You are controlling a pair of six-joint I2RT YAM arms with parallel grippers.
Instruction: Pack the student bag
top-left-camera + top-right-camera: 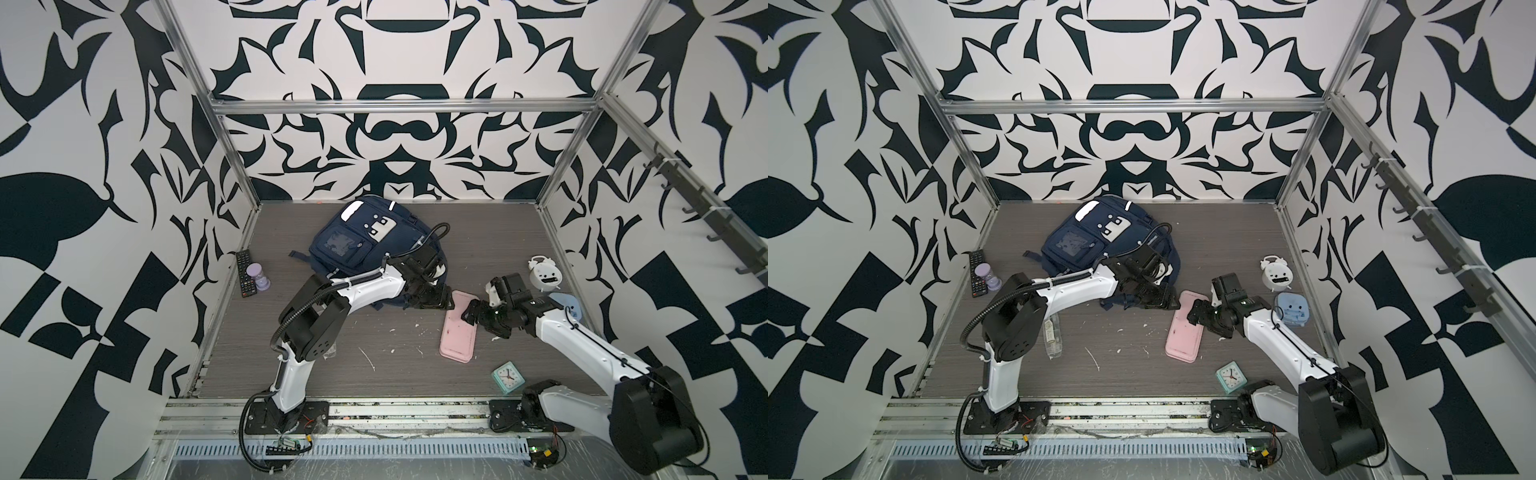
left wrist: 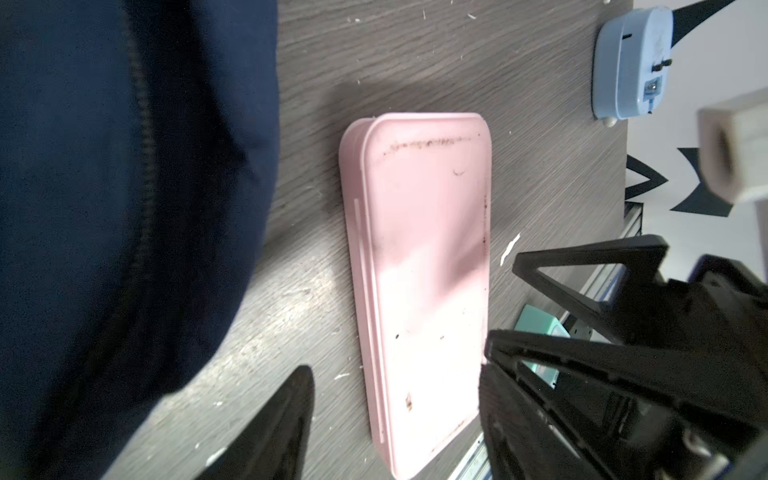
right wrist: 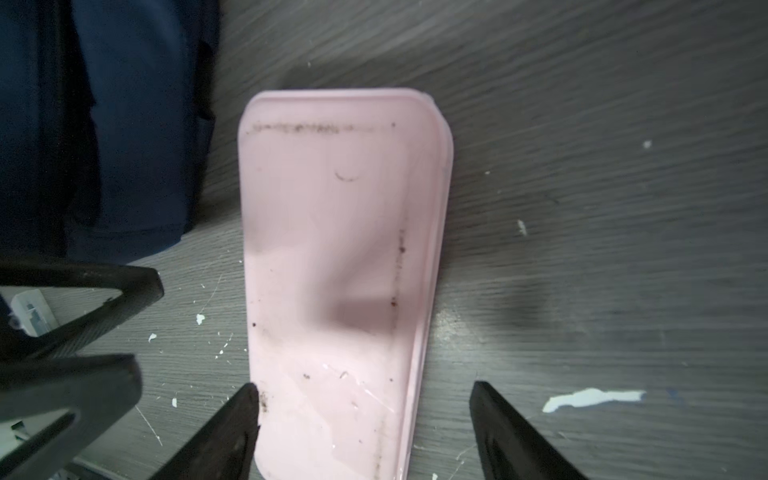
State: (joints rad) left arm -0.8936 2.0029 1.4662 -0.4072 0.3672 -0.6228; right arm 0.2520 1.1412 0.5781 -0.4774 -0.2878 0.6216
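The student bag, a navy backpack, lies at the back middle of the floor in both top views, and its blue fabric fills one side of the left wrist view. A pink flat case lies just beside the bag. Both grippers meet at the case's far end. My left gripper is open astride the case; one finger stands apart from it, the other touches its edge. My right gripper is open around the case from the opposite side.
A remote and purple hourglass sit by the left wall. A white alarm clock, a light blue clock and a teal square clock lie on the right. A clear bottle lies under the left arm.
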